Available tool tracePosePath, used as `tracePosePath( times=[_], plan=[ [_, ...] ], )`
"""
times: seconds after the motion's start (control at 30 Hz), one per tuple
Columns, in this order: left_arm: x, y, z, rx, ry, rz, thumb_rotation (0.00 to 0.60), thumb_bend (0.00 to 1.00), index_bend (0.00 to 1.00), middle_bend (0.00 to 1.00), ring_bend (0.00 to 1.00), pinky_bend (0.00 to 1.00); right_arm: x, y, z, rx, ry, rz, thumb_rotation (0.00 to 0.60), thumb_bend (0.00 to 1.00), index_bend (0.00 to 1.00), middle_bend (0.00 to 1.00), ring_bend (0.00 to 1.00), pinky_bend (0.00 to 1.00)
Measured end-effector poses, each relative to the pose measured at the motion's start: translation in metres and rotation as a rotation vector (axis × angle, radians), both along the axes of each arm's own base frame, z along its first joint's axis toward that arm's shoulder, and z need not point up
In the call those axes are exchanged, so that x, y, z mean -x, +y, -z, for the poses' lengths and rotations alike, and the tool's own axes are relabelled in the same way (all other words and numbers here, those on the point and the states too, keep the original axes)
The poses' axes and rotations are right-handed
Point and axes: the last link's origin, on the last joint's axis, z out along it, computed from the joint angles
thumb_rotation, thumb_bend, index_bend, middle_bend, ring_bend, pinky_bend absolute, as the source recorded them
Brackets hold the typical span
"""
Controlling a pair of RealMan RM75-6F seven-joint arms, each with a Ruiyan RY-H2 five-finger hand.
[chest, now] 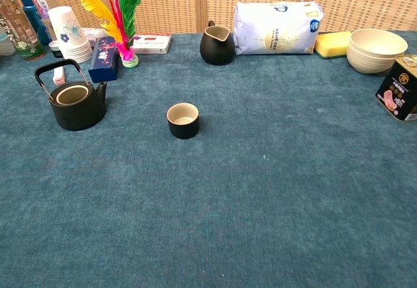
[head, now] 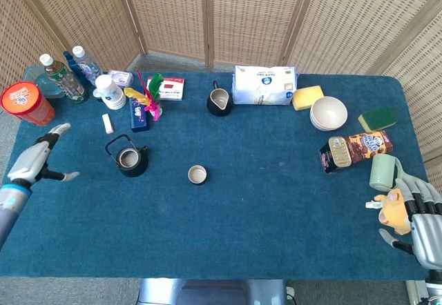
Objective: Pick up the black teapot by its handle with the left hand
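Reaching: my left hand [head: 38,160] hovered over the table's left edge, fingers spread, holding nothing.
Teapot: the black teapot [head: 129,158] stood upright on the blue cloth [head: 262,201], lidless, its handle [chest: 57,68] raised over the opening.
Relation: the teapot lay to the right of my left hand, apart from it, no contact.
Neighbour: a small cup [head: 197,174] sat near the teapot, on the side away from my left hand.
Other hand: my right hand [head: 418,219] hovered at the table's right corner, fingers apart, beside a yellow toy [head: 391,208].
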Motion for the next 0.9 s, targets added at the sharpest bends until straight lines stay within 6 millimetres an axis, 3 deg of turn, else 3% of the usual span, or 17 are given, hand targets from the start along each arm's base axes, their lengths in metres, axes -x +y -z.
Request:
tracePosePath(
  times=[0.23, 0.63, 0.8, 0.9],
  plan=[
    [-0.019, 0.031, 0.015, 0.052, 0.008, -0.015, 0.6, 0.0, 0.0, 0.0, 0.0, 0.02, 0.004, -0.004, 0.001, -0.002, 0.001, 0.022, 0.57, 0.0, 0.0, 0.0, 0.0, 0.0],
    [-0.04, 0.063, 0.066, 0.182, -0.01, -0.106, 0.6, 0.0, 0.0, 0.0, 0.0, 0.06, 0.007, -0.007, 0.001, -0.004, -0.001, 0.037, 0.569, 0.0, 0.0, 0.0, 0.0, 0.0],
    [-0.057, 0.077, 0.084, 0.239, -0.025, -0.124, 0.6, 0.0, 0.0, 0.0, 0.01, 0.15, 0.009, -0.009, 0.001, -0.002, -0.002, 0.045, 0.569, 0.0, 0.0, 0.0, 0.0, 0.0],
    [-0.064, 0.081, 0.09, 0.256, -0.031, -0.132, 0.6, 0.01, 0.02, 0.04, 0.06, 0.28, 0.01, -0.01, 0.001, 0.0, -0.005, 0.049, 0.569, 0.0, 0.0, 0.0, 0.0, 0.0]
  ],
)
